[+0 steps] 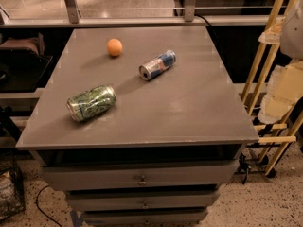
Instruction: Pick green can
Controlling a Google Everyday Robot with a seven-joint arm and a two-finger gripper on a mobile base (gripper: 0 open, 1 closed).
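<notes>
The green can (91, 102) lies on its side at the front left of the grey table top (189, 112), its silver end facing the front left. It has a mottled green and pale pattern. My arm shows as pale, blurred segments at the right edge of the view. My gripper (277, 103) is there, off the table's right side and far from the can. Nothing is held that I can see.
A slim blue-and-silver can (157, 65) lies on its side near the table's middle. An orange ball (114, 47) sits at the back left. Drawers (142, 178) are below the top. A wooden rack (265, 60) stands to the right.
</notes>
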